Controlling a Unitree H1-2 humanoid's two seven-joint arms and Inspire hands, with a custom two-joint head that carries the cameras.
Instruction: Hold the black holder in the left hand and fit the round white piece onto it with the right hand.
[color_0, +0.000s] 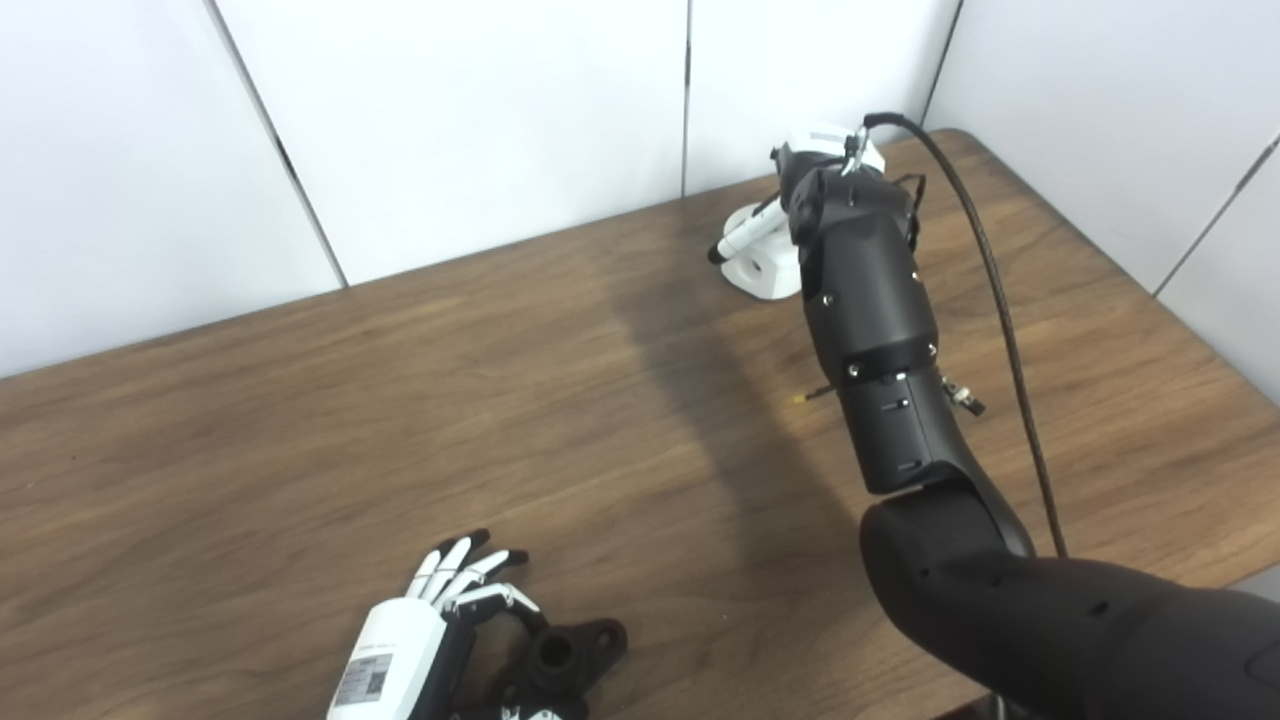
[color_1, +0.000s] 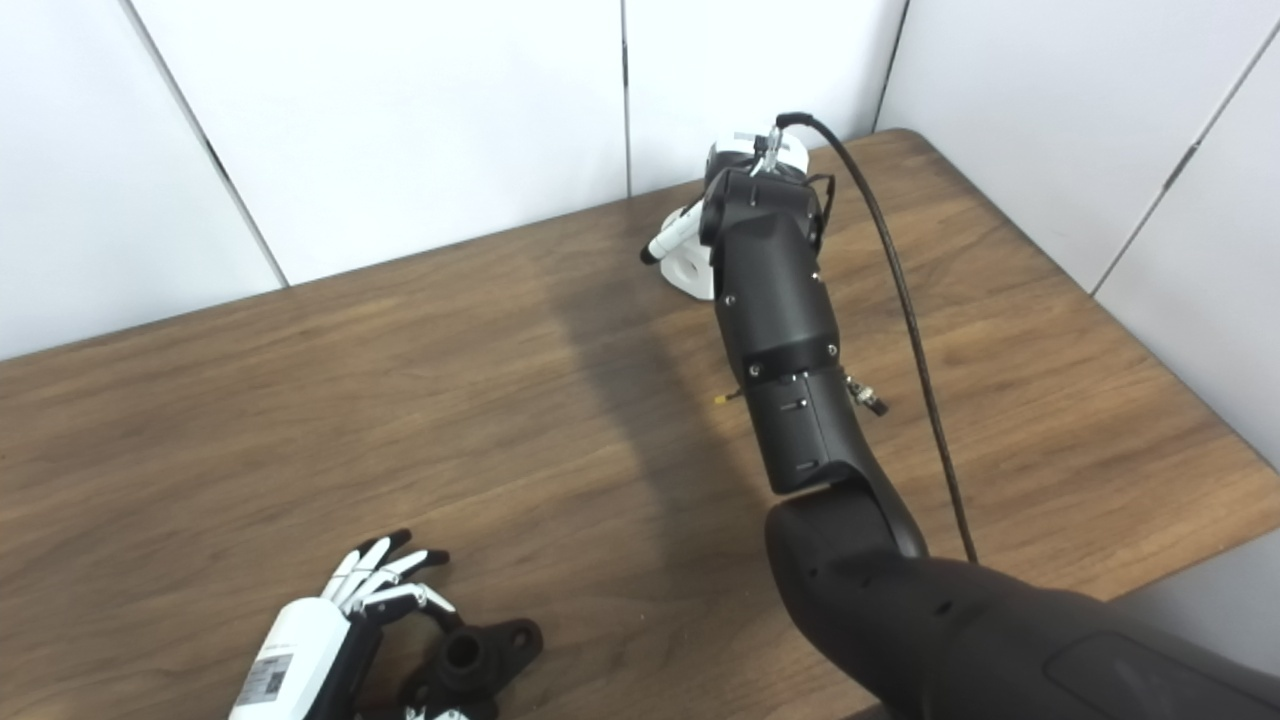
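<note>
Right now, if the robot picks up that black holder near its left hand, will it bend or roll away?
The black holder looks like stiff, chunky plastic, so it probably won't bend. Its flat ears with holes should stop it rolling. It looks small and probably light for the left hand.

holder (color_0: 560, 655) near table (color_0: 300, 450) front edge, round piece (color_0: 765, 268) far back right

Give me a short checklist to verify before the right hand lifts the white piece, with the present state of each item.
1. Left hand is at the black holder: ok, fingers beside it, though a firm hold cannot be told.
2. Right hand has reached the round white piece: ok.
3. Right hand is closed on the piece: cannot tell, the forearm hides it.
4. Holder's hole faces up: ok.
5. Cable along the right arm is free of the piece: cannot tell.
</note>
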